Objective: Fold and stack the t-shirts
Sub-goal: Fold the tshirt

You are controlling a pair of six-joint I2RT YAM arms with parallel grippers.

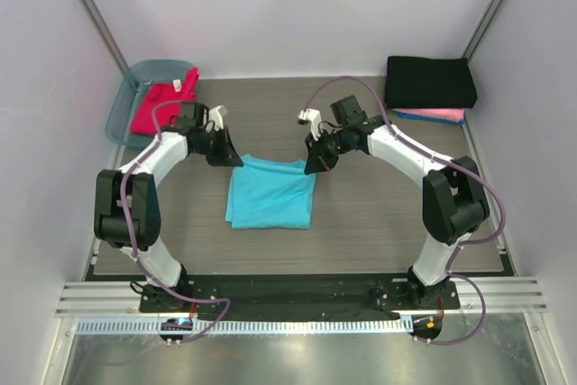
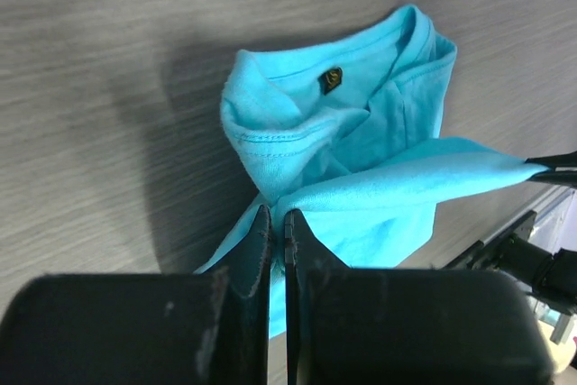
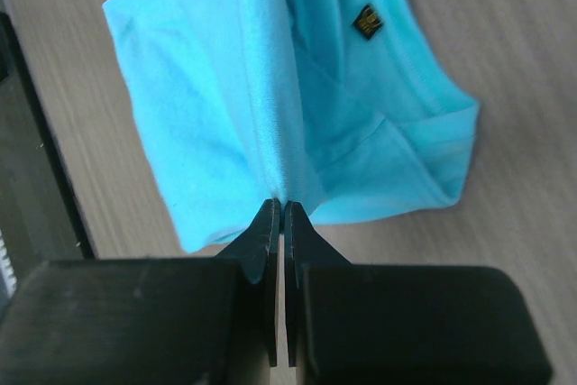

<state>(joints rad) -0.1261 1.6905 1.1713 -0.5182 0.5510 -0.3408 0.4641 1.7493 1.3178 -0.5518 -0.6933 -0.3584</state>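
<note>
The turquoise t-shirt (image 1: 270,196) lies near the middle of the counter (image 1: 379,223), partly folded. Its near edge and side edges rest flat, and its far edge is raised and drawn taut between the two arms. Bare counter shows on every side of it: a broad strip toward the arm bases, and open stretches to the left and right out to the white walls (image 1: 36,132). At the far left corner a blue-grey tub (image 1: 120,107) holds the red-magenta t-shirt (image 1: 160,107), well apart from the turquoise one. At the far right corner the folded black t-shirt (image 1: 430,82) sits on top of the pink t-shirt (image 1: 435,115), whose edge peeks out beneath it. The left fingers (image 2: 263,232) are pinched together with only a thin fold of turquoise cloth between them, at the shirt's far left corner. The right fingers (image 3: 268,223) are likewise pressed narrow on a ridge of the same cloth at the far right corner. The dark neck label (image 2: 332,78) faces up inside the collar, between the two grips.
</note>
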